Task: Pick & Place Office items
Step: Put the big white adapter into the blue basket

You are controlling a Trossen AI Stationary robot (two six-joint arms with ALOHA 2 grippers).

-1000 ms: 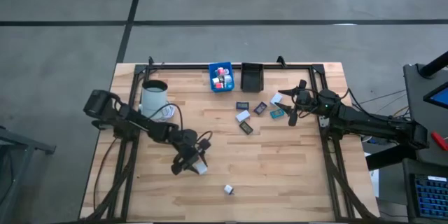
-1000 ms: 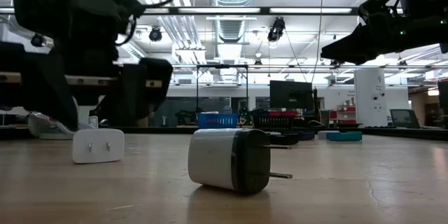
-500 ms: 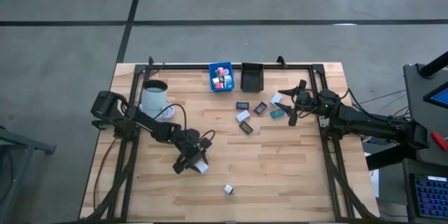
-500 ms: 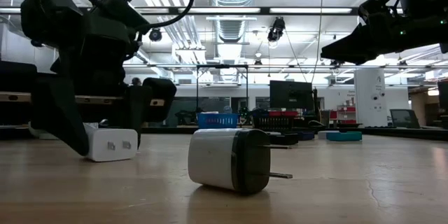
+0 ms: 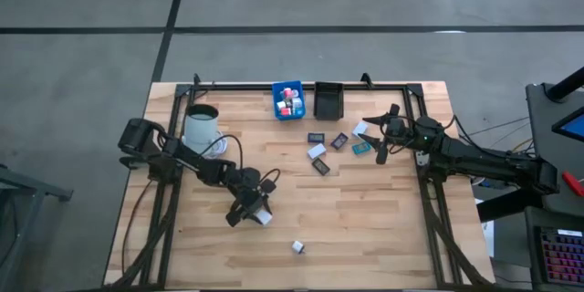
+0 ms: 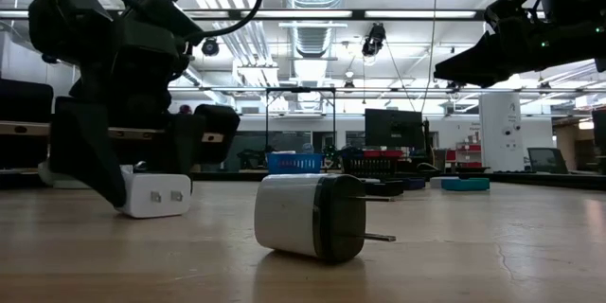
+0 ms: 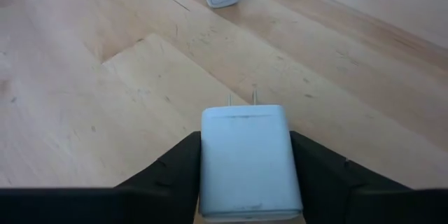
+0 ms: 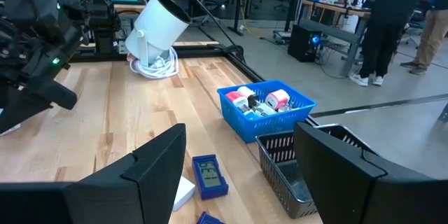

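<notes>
- The table point(image 5: 365, 228) carries the whole job: a blue bin point(image 5: 288, 100) and a black bin point(image 5: 328, 99) at its far edge, a white lamp point(image 5: 202, 125) toward the left.
- Left gripper point(image 5: 249, 212) is down on the wood, its jaws on either side of a white charger point(image 7: 246, 157); the charger sits squarely between them, prongs pointing away from the wrist. The jaws look snug against its sides, but I cannot tell whether the grip is firm yet.
- Step in hand, as I judge it: grasping this charger for placing.
- Next move calls for finishing the squeeze, then lifting straight up and carrying toward the bins.
- Right gripper point(image 5: 380, 141) hangs with jaws wide and empty; small digital devices and white boxes lie just beyond its jaws.
- A second charger point(image 5: 297, 247) lies on its side, well beyond the left jaws, untouched.
- Small blocks point(image 8: 260, 101) already sit in the blue bin.
</notes>
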